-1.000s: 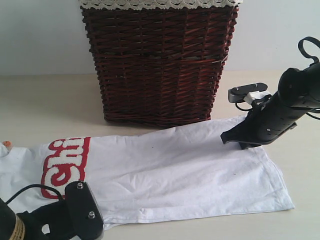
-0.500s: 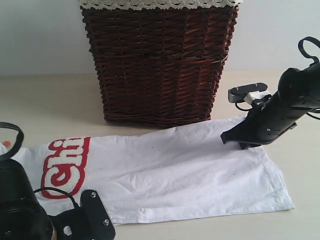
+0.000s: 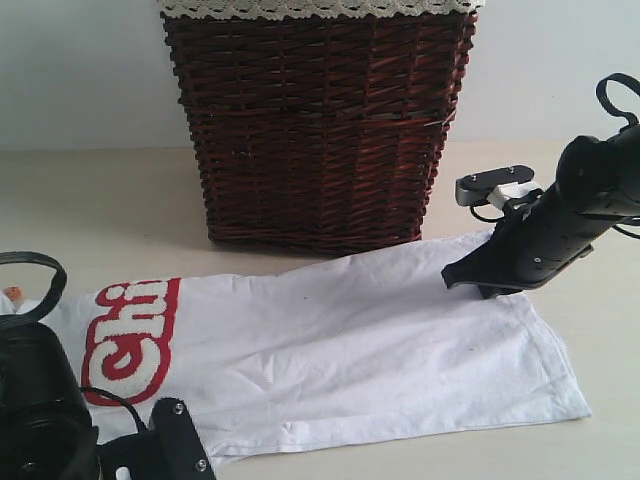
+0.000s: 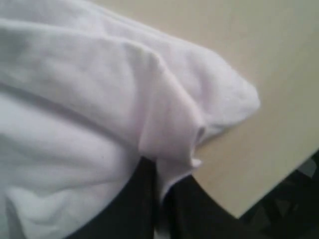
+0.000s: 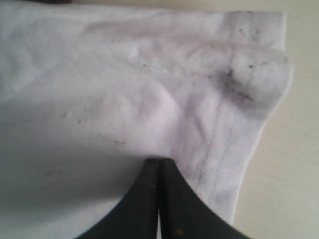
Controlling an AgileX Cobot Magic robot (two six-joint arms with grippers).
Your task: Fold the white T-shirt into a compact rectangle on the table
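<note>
The white T-shirt lies stretched out flat on the table, with its red lettered patch towards the left. My left gripper is shut on a bunched edge of the T-shirt near the table's front edge. In the exterior view the left arm hides that grip. My right gripper sits at the shirt's far right edge. Its jaws are shut, with the cloth puckering into the tips beside the stitched hem.
A tall dark brown wicker basket with a lace-edged liner stands just behind the shirt. A small orange tag shows at the far left. The table's front edge runs close to the left gripper.
The left arm has shifted at the lower left and its jaws have shut on the shirt's edge. The shirt's left end has pulled in slightly. The right arm has not moved.
</note>
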